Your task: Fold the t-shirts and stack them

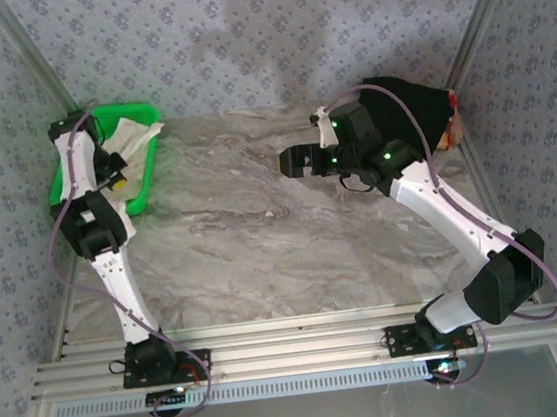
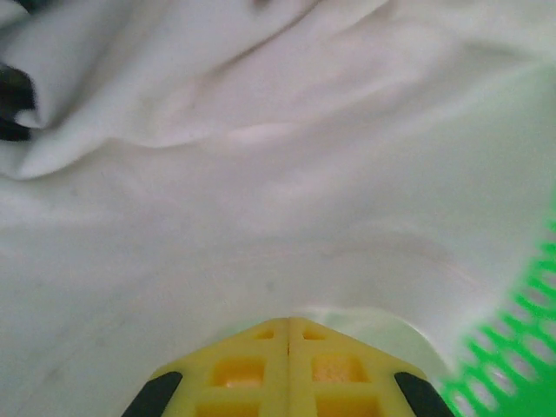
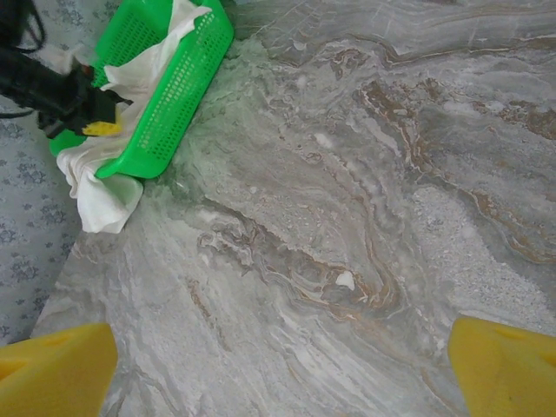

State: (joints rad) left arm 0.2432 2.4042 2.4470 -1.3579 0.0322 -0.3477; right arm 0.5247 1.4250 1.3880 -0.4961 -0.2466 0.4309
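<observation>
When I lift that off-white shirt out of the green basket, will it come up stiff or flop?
Likely floppy: the off-white shirt lies in soft folds at the shut left claw. Its tail, draped over the green basket rim, may snag or drag the basket along.

Left arm [image 1: 117,277] outstretched, jaws together, right arm [image 1: 449,204] bent, jaws wide

Green basket [image 3: 178,82], off-white shirt [image 2: 261,217]
</observation>
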